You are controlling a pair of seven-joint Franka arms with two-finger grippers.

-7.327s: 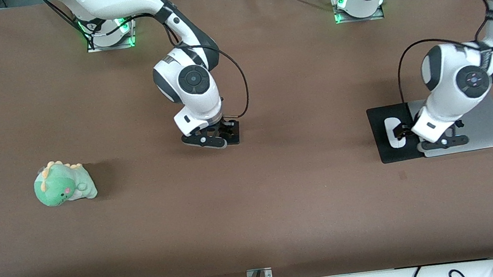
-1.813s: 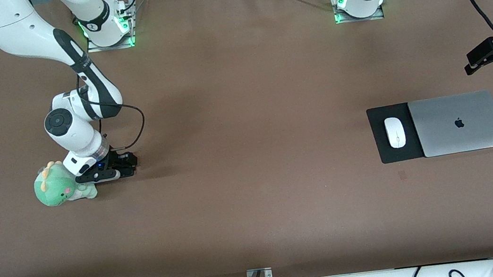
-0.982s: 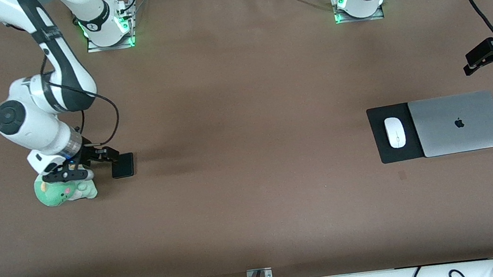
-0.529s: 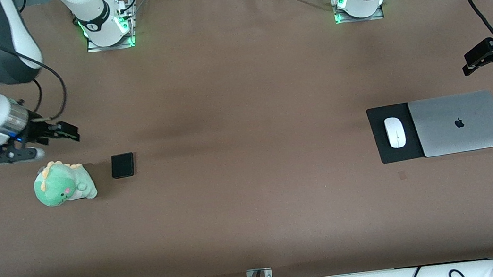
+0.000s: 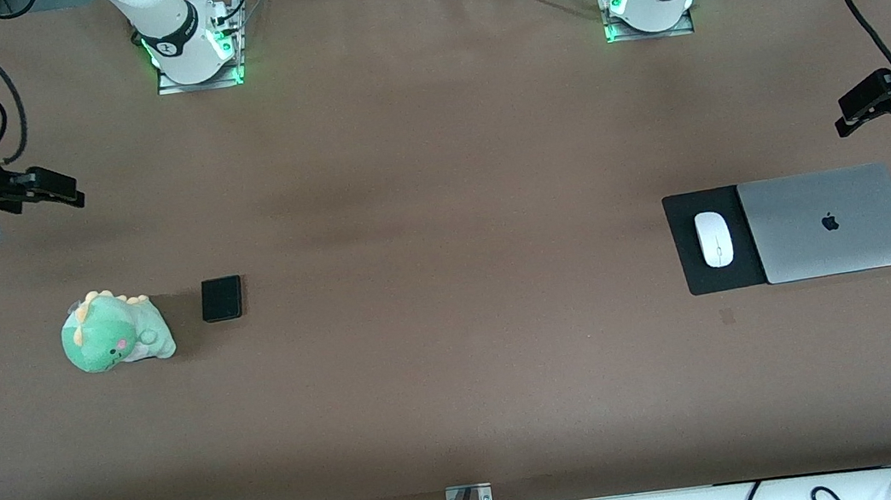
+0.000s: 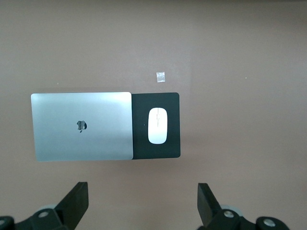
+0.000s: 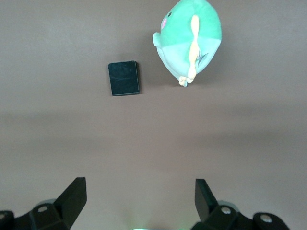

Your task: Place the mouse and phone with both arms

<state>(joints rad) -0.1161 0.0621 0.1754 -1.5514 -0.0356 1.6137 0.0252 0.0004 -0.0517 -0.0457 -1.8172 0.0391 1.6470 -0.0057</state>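
**Both items down, tools empty**

The mouse (image 5: 714, 239) lies on the mat (image 5: 693, 269); glossy and rounded, it probably needs a side pinch. The phone (image 5: 221, 298) lies flat beside the plush dinosaur (image 5: 114, 330), stiff, best taken by its edges. The left tool (image 5: 889, 99) and right tool (image 5: 0, 202) hover spread apart over bare bench (image 5: 461, 368).

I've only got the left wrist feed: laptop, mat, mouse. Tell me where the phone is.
Observer: The phone lies flat on the table toward the right arm's end, with nothing gripping it.
Operator: Say what's next to it.
Observer: A green plush dinosaur sits beside it, with a gap of table between them.
Operator: Report the right gripper.
Observer: The right gripper is open and empty, up in the air over the table at the right arm's end, not over the phone.
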